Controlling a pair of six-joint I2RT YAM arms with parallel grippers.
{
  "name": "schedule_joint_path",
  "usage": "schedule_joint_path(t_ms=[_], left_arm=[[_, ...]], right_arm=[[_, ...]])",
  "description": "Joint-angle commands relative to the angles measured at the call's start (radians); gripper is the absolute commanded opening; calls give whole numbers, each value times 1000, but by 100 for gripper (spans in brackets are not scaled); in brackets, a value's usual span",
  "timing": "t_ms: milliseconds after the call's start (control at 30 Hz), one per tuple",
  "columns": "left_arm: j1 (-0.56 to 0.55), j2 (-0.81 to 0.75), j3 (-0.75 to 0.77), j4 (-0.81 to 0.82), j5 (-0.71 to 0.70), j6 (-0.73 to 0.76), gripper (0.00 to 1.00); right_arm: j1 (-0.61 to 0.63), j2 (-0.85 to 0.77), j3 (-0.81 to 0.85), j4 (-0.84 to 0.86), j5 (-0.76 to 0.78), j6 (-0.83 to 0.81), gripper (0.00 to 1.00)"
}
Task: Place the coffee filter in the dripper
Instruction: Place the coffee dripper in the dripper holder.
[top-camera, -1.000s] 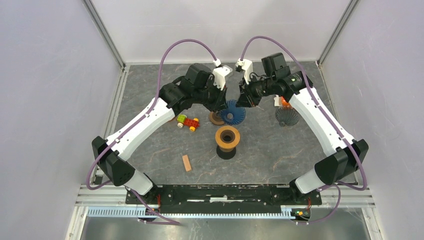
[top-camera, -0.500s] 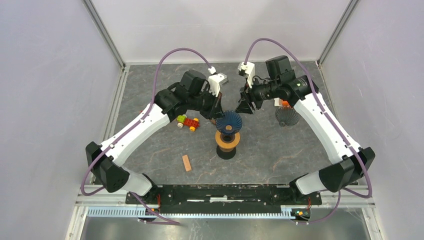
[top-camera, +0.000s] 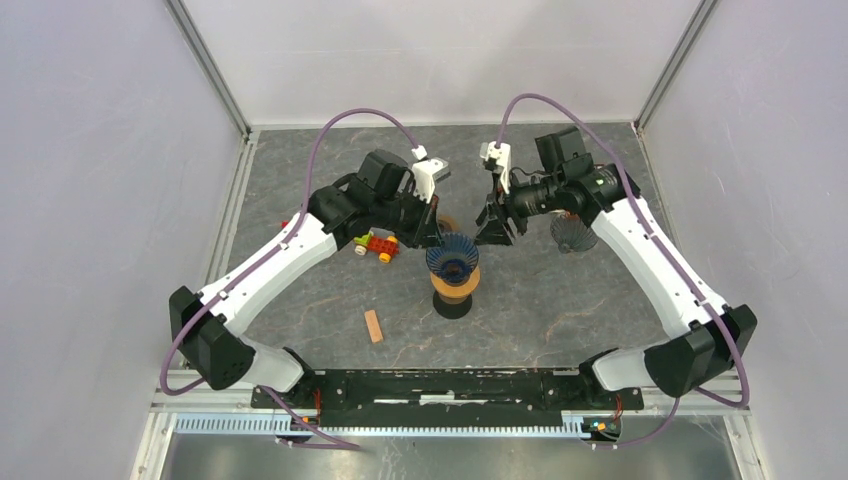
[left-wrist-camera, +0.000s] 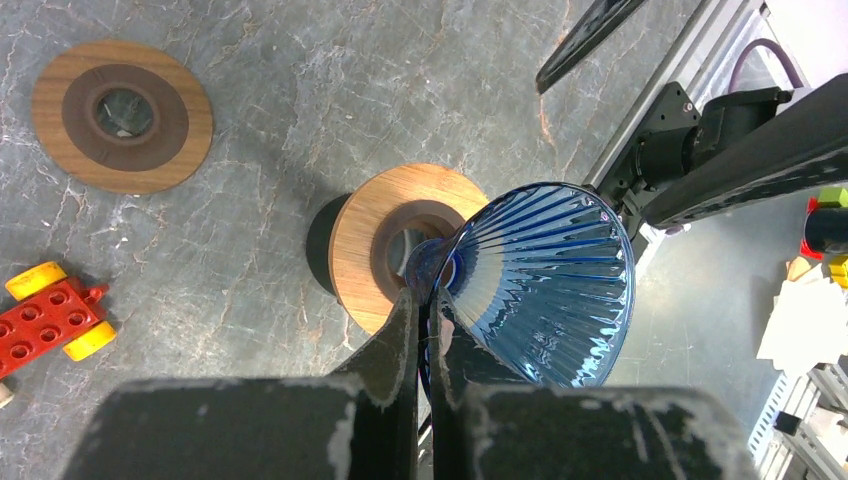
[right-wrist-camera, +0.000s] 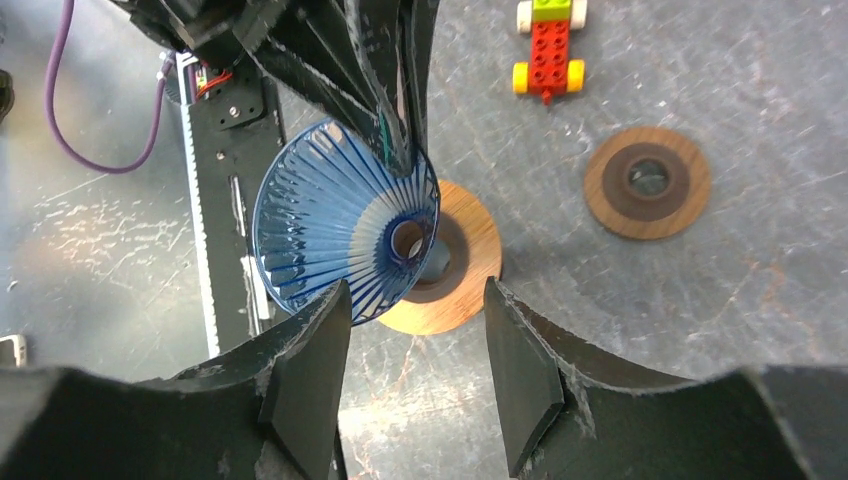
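The blue ribbed coffee filter is a cone right over the dripper, which is the stand with a wooden ring on top, about mid-table. It's not sitting level. In the left wrist view the filter leans over, with its narrow end by the hole in the wooden ring and its wide mouth tipped off to one side. I honestly can't tell if the tip is touching the wood or just above it.

The left gripper has it. Its fingers are squeezed nearly together, with the filter's rim pinched between them. The right wrist view shows the same thing, with dark fingers clamped on the edge of the filter above the dripper.

The right gripper is just beside the filter on the other side. Its fingers are spread wide and there's nothing in them.

Other stuff on the grey table:
- A flat wooden disc lies behind the dripper.
- A red and yellow toy car is near the left arm.
- A small wooden block sits closer to the bases.
- A dark ribbed cone stands over by the right arm.
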Motion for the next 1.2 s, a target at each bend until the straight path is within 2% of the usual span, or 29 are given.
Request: schedule_joint_path(t_ms=[0, 467, 1167], left_arm=[[-1, -23, 0, 67, 31, -47, 2], [-2, -14, -56, 112, 47, -68, 2], [-1, -1, -92, 153, 46, -78, 2]], right_arm=[[8, 7, -36, 16, -49, -13, 58], [33, 52, -85, 17, -88, -19, 53], [33, 66, -139, 29, -77, -33, 52]])
